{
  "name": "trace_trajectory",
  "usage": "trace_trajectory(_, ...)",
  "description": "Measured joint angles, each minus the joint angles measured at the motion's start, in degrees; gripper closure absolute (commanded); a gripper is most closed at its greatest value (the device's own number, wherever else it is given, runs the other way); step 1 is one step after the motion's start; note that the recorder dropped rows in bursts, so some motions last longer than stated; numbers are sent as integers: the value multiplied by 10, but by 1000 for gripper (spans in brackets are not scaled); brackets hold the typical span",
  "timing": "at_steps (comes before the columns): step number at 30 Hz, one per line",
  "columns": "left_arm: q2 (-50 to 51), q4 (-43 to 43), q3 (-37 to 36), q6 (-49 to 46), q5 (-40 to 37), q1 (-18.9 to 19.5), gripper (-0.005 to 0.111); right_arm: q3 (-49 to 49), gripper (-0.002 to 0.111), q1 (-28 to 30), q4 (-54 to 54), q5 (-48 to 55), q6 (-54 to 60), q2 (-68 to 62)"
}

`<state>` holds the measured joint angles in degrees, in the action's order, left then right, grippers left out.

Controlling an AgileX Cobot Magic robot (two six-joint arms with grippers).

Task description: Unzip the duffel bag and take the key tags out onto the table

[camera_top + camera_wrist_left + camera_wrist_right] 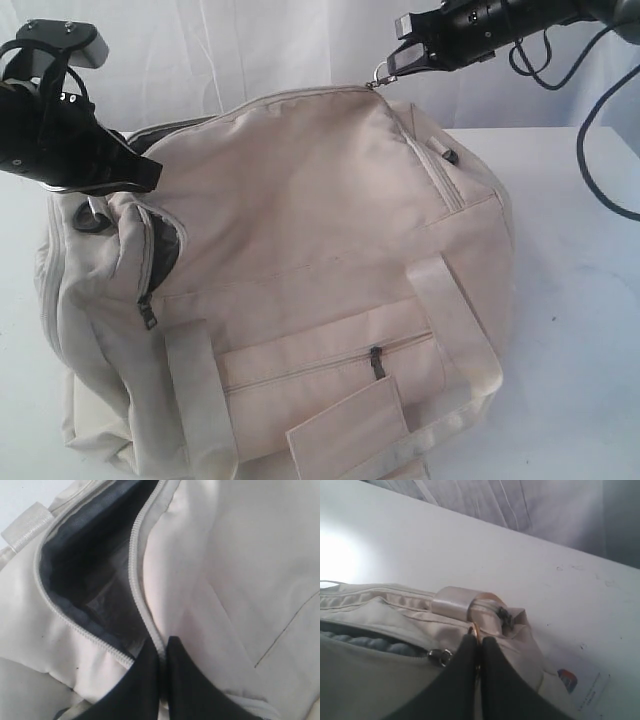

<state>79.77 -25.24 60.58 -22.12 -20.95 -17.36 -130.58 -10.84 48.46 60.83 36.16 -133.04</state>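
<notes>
The cream duffel bag [300, 230] lies on the white table [570, 330]. Its top zip is partly open and shows grey lining [85, 580] between the zip teeth [137, 580]. My left gripper [150, 176] is at the bag's left end, shut on the fabric edge beside the zip [162, 647]. At the bag's upper right end, my right gripper [398, 64] is shut on a small metal ring [475, 630] and holds that end up. The key tags are hidden.
A front pocket with a dark zip pull [377, 362] faces the exterior camera, between cream webbing straps [200, 400]. A webbing loop [451, 601] sits at the bag's end. A small printed label [570, 680] lies on the table. A black cable [590, 150] hangs at right.
</notes>
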Motion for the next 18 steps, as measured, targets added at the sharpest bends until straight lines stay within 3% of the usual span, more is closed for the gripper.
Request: trace_trajectory(18,0,0,0,1,0,0,107,0,108,26,-19,90,-5,16)
